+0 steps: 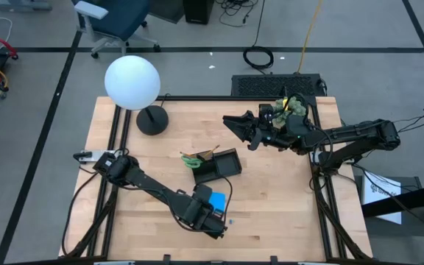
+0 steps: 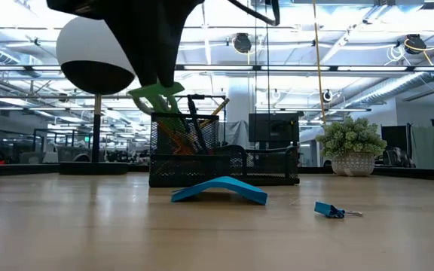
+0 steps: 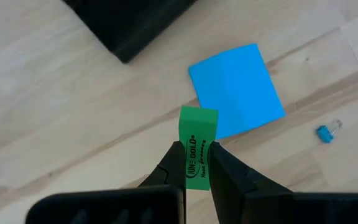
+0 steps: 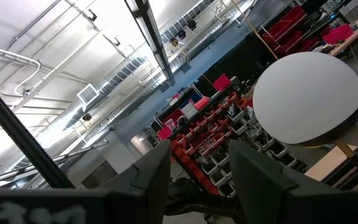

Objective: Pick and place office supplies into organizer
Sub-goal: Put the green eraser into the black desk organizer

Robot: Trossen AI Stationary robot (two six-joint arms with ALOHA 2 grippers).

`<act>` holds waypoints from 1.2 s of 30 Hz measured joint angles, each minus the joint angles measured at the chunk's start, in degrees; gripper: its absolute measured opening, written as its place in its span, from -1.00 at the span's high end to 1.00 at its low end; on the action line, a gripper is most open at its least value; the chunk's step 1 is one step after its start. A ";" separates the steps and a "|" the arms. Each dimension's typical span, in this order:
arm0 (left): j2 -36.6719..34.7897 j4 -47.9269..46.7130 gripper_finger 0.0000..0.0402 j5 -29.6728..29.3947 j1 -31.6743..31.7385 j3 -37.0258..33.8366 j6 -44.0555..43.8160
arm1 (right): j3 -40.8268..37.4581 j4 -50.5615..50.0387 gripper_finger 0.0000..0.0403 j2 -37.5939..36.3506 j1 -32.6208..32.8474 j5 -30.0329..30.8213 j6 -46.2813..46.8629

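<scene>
Left hand [image 3: 194, 163], closed on a green eraser [image 3: 197, 144] above the blue note pad [image 3: 236, 88] near the organizer [image 1: 217, 165], should carry it level over a free compartment before releasing; right hand [image 1: 235, 125] waits part-open, empty, beyond the organizer.

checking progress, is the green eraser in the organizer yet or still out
Out. The left gripper is shut on the green eraser, lifted above the blue note pad; the organizer sits apart.

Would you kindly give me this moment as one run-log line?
left gripper: shut on green eraser, above blue note pad | right gripper: open, empty, raised | organizer: holds pencils, scissors | blue clip: on table
</scene>
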 joint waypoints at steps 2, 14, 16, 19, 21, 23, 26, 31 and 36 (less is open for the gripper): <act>-0.01 -0.08 0.83 -0.45 0.00 0.03 1.80 | 0.02 0.00 0.25 0.00 0.01 0.01 0.00; -4.25 -1.01 0.83 -4.11 2.20 0.07 17.17 | 0.00 -0.07 0.25 0.00 0.00 -0.01 0.00; -5.04 -1.13 0.83 -4.74 2.99 0.04 19.65 | 0.00 -0.26 0.25 0.00 0.01 -0.01 0.00; -5.42 -0.70 0.83 -4.86 4.15 0.04 24.35 | 0.00 -0.78 0.25 0.00 0.01 0.01 0.00; -5.42 -0.41 0.83 -4.79 4.77 0.04 27.26 | 0.00 -0.92 0.25 0.00 0.01 0.00 0.00; -5.40 0.34 0.83 -4.41 5.36 0.02 30.07 | 0.00 -1.03 0.25 0.00 0.01 -0.01 0.00; -5.40 1.54 0.83 -3.76 6.51 0.01 33.98 | 0.00 -1.33 0.25 0.00 0.01 0.01 -0.01; -5.38 1.92 0.83 -2.92 9.00 0.00 39.42 | 0.00 -1.33 0.25 0.00 -0.01 0.01 -0.02; -5.38 1.92 0.83 -1.79 10.34 0.00 42.90 | 0.00 -1.30 0.25 0.00 0.00 0.01 -0.01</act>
